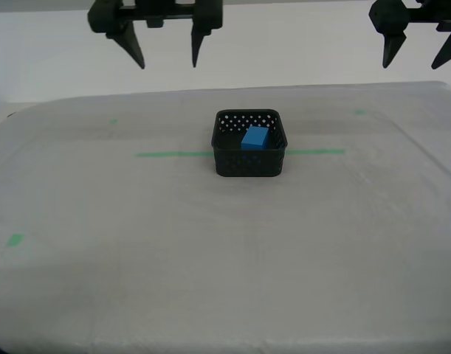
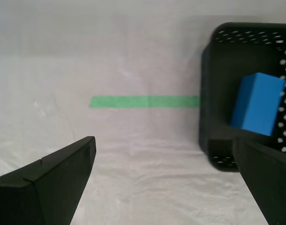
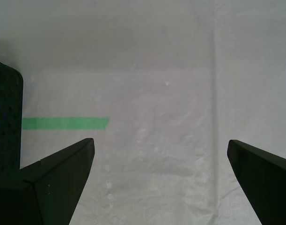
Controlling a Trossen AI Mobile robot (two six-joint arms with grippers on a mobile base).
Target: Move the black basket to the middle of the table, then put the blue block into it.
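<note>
Blue block (image 1: pixel 255 138) lying inside black basket (image 1: pixel 249 164) at table (image 1: pixel 100 280) centre, on green tape line (image 1: pixel 173 154). Both grippers hanging spread wide, holding nothing. Task looking complete; nothing remaining.

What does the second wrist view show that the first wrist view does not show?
Only the second wrist view shows the blue block, lying tilted inside the black basket, and the basket's open inside. Only the first wrist view shows a wide bare stretch of table beside the tape's end, with just one basket wall at its edge. Both share the green tape line, the pale cloth and open, empty gripper fingers.
</note>
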